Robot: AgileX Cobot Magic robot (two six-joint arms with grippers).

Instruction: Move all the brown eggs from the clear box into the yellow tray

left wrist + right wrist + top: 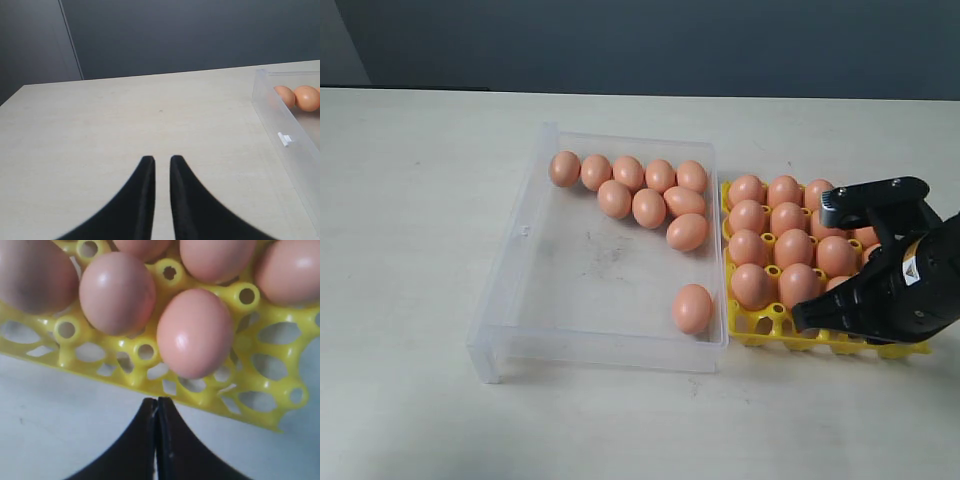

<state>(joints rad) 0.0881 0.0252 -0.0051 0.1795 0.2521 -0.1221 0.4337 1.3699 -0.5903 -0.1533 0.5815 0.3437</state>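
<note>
Brown eggs (649, 207) partly hidden in yellow tray (761, 329) behind closed right tool (157, 405); left tool (161, 162) nearly closed, empty.

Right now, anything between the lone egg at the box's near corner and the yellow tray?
Only the clear box's own wall, which the lone egg sits against; the yellow tray lies just beyond it. The right gripper hovers shut over the tray's near edge.
</note>
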